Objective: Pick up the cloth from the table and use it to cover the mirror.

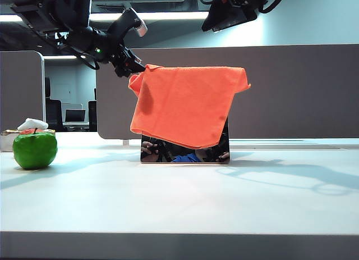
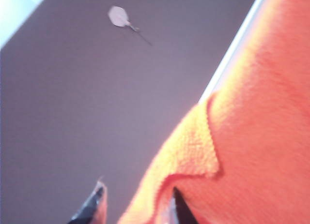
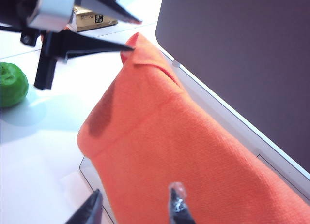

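Already the cloth [image 1: 188,105] drapes over the mirror [image 1: 185,152] on the table [image 1: 179,198], though a strip of glass shows below. The left gripper [image 1: 136,67] sits at its upper corner with jaws parted, released or nearly so; the right gripper [image 3: 133,207] hovers above, open and empty. Any snag on withdrawal could drag the cloth off or tip the mirror.

Orange fuzzy cloth [image 1: 188,103] draped over upright dark mirror [image 1: 185,153] on white table [image 1: 179,198], covering its top, leaving reflective bottom strip exposed
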Controlling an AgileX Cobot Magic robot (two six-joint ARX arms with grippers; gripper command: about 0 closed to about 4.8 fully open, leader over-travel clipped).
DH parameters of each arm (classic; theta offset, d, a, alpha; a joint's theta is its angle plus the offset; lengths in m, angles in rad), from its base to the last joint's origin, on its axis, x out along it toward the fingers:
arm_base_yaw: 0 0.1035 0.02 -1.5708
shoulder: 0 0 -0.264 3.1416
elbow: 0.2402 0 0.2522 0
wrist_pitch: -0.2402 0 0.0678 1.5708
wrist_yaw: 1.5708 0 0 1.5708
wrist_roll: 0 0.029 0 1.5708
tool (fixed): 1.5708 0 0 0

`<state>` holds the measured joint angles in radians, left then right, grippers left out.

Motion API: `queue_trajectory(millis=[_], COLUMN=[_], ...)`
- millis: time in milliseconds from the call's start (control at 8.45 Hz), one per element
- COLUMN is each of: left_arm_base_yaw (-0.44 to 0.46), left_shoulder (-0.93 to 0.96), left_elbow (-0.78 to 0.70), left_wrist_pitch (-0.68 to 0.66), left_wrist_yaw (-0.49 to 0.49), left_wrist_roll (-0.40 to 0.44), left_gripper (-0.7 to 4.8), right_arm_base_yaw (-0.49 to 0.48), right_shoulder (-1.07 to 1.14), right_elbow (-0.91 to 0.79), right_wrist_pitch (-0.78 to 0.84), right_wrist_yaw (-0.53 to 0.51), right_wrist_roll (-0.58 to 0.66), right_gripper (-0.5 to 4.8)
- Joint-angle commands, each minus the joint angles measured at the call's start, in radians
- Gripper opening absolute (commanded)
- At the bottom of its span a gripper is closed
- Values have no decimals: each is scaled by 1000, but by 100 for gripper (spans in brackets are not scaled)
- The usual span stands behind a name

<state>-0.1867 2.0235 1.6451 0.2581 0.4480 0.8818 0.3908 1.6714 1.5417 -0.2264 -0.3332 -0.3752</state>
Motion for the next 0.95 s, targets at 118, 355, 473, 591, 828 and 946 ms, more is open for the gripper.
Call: queue_trajectory(millis=[118,355,473,591,828,946], left_arm_base_yaw=[0,0,0,0,0,0], left_shoulder=[10,26,48,71,41,-70], left_elbow=[39,47,66,89,90,90], left_wrist_pitch=[4,18,34,56,100,1], left_wrist_yaw=[-2,-3,-16,-66,-175,-149], left_wrist_roll=[-26,-26,-52,-75,-199,-426], left_gripper=[145,142,142,142,142,143], right_arm_base_yaw=[2,2,2,2,2,2], right_shoulder=[-5,-5,-5,-5,-5,-5], right_elbow=[3,3,3,3,3,4], right_wrist_pitch=[10,10,6,-9,21,93], right_wrist_yaw=[-1,-2,-2,-1,58,281], right_wrist_roll=[1,1,1,1,1,58], right_gripper=[175,175,175,175,175,175])
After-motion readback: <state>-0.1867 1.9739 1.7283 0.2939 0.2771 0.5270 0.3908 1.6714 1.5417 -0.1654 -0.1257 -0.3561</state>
